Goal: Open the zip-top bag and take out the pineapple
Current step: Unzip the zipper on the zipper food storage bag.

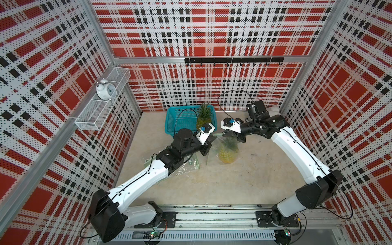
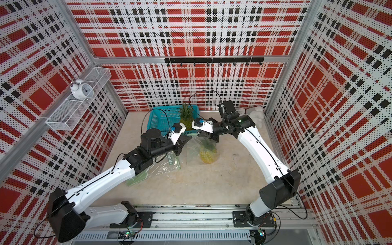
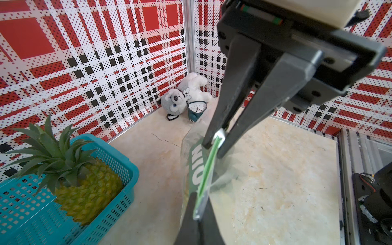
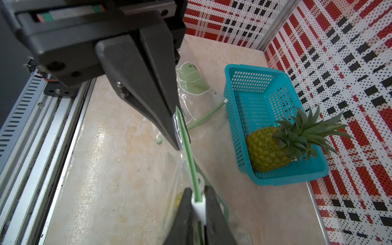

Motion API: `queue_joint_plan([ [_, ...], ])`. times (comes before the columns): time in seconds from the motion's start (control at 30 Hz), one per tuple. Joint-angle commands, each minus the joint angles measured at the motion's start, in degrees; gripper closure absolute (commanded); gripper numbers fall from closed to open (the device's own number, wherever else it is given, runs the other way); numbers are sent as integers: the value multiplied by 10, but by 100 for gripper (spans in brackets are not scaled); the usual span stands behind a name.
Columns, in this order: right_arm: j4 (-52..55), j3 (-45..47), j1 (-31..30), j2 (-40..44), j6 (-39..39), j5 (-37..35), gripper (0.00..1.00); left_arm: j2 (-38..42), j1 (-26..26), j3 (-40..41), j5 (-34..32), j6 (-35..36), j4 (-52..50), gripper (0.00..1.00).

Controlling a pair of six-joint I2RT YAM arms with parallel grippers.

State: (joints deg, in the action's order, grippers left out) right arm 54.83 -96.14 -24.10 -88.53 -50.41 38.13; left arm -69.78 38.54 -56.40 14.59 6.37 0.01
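In both top views a pale, marbled tabletop sits inside perforated red, black and white plaid walls. On it stands a clear, crinkled zip-top bag with the bumpy yellow pineapple inside, held up by its top edge between both arms. Behind it, a teal lattice basket holds a second pineapple.

In the left wrist view, the left gripper is clamped on one end of the green zip strip.

In the right wrist view, the right gripper pinches the strip's other end.
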Motion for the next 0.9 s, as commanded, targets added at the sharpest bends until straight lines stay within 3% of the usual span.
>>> queue_joint_plan([
  [0.0, 9, 8, 36, 37, 12, -47, 95, 24, -20, 10, -29, -6, -5, 100],
  [0.87, 11, 133, 190, 135, 35, -147, 96, 32, -58, 27, -79, -21, -9, 100],
])
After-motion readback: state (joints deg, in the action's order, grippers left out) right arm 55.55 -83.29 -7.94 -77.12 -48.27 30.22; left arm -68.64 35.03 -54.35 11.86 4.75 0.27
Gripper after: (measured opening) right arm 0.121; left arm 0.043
